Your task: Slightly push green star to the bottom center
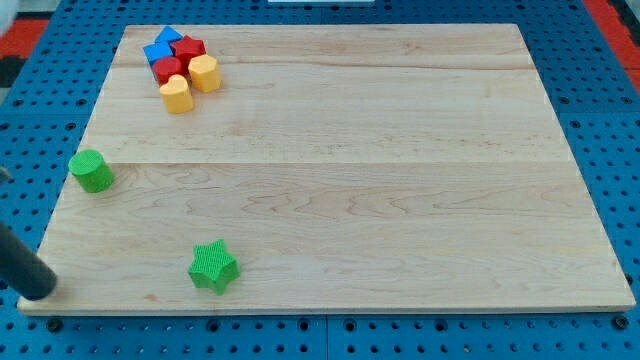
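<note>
The green star (213, 266) lies on the wooden board (400, 180) near the view's bottom left. My tip (38, 290) is at the board's bottom-left corner, well to the left of the star and slightly lower, not touching it. The dark rod runs up and off the view's left edge.
A green cylinder (92, 171) stands by the board's left edge. At the top left is a tight cluster: a blue block (163, 47), a red block (187, 50), a red cylinder (167, 69) and two yellow blocks (204, 73) (177, 95). Blue pegboard surrounds the board.
</note>
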Action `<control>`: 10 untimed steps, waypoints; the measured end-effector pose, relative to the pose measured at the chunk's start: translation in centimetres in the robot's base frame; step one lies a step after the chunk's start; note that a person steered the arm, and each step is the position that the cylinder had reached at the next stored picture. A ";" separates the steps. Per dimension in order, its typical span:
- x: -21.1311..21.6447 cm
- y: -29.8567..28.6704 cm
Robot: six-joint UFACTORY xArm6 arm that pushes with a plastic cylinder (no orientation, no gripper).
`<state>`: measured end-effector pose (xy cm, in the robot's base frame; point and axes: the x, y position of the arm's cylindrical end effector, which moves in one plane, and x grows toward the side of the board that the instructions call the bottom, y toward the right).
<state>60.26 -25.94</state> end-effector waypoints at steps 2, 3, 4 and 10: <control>0.0 10.7; 0.0 11.4; 0.2 13.4; -3.4 16.8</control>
